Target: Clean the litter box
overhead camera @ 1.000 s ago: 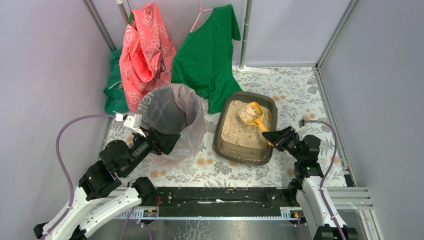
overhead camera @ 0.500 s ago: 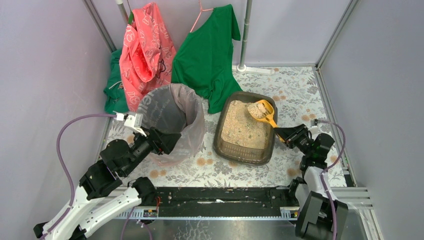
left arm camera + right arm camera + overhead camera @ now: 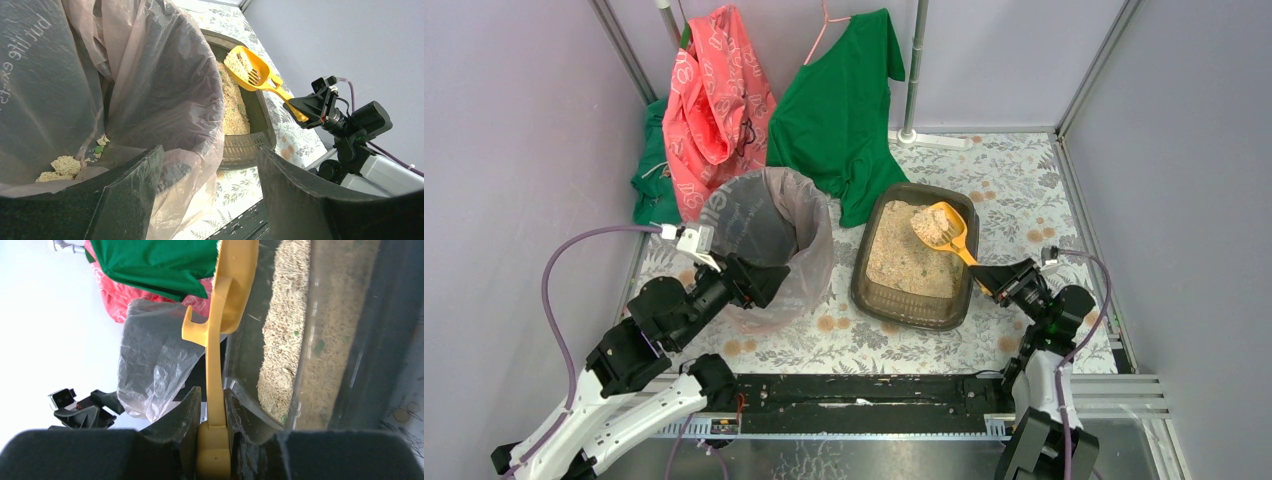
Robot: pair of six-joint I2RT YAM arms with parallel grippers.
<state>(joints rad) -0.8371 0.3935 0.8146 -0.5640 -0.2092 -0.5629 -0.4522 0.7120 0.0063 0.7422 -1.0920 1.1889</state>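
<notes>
Black fingers of your right gripper (image 3: 982,274) are clenched on the handle of the yellow scoop (image 3: 941,228). Note the left gripper (image 3: 762,281): its fingers are spread wide, released, at the near side of the lined bin (image 3: 734,205). Locate the litter box (image 3: 904,310) on the floral mat (image 3: 1014,180), just right of the bin. The scoop's loaded head hangs over the box's far right corner. Beyond hang a green garment (image 3: 839,110) and a pink garment (image 3: 714,100).
</notes>
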